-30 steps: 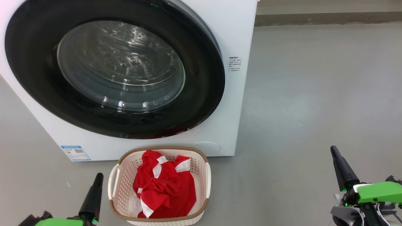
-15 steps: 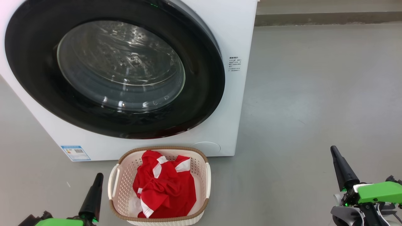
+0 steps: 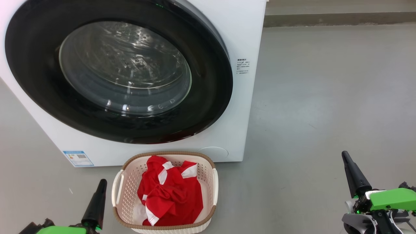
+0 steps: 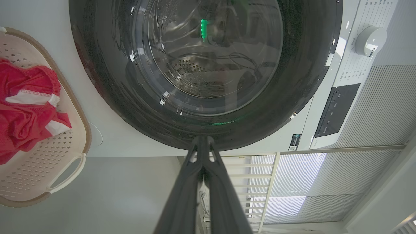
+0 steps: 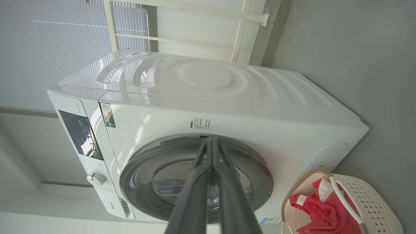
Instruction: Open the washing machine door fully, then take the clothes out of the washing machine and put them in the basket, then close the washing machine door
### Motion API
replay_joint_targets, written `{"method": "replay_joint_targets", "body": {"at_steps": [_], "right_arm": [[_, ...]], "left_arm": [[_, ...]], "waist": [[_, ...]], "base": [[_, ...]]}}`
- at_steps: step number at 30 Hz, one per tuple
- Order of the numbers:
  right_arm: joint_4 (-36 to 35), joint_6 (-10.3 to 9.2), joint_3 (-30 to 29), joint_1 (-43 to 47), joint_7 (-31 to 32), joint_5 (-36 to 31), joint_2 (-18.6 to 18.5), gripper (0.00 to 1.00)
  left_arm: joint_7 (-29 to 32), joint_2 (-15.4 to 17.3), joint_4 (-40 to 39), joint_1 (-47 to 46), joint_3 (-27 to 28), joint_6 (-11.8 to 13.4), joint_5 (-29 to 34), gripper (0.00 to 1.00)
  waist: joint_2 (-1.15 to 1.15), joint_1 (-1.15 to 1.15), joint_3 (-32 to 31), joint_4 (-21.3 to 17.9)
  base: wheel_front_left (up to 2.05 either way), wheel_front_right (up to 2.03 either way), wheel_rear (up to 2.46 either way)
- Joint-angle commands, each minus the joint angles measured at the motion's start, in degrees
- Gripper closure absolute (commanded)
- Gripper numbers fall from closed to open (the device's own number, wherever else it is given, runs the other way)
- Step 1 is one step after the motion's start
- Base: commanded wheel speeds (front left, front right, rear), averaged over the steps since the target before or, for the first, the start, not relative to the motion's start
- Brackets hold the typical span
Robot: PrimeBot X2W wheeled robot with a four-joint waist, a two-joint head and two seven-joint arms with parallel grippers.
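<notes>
The washing machine door (image 3: 211,84) lies shut against the white washing machine (image 3: 240,29), its glass bowl showing bare steel drum behind it. The same door (image 4: 97,81) and machine (image 5: 227,91) show in both wrist views. In front of the machine on the floor stands the basket (image 3: 130,169), with the red and white clothes (image 3: 172,195) bundled inside it. Basket (image 4: 65,152) and clothes (image 4: 22,110) sit at the left of the left wrist view. My left gripper (image 3: 103,180) is shut and empty left of the basket. My right gripper (image 3: 344,153) is shut and empty far to the right.
Grey floor (image 3: 325,97) stretches to the right of the machine up to a low wall skirting (image 3: 338,19). A control panel with a dial (image 4: 369,40) sits above the door. White blinds and a white rail (image 5: 182,39) stand behind the machine.
</notes>
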Motion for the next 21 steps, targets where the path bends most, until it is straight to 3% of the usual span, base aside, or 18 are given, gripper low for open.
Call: {"method": "replay_joint_targets", "body": {"at_steps": [1,21], "right_arm": [[-1.7,0.03,0.8,-2.3,0.4,0.0,-0.5,1.0],[-1.7,0.03,0.8,-2.3,0.4,0.0,-0.5,1.0]], "left_arm": [[0.2,0.5,-1.5,-2.2,1.9,-0.4,-0.4,1.0],[0.2,0.5,-1.5,-2.2,1.9,-0.4,-0.4,1.0]], "waist": [[0.0,0.0,0.0,0.0],[0.0,0.0,0.0,0.0]], "base": [[0.0,0.0,0.0],[0.0,0.0,0.0]]}}
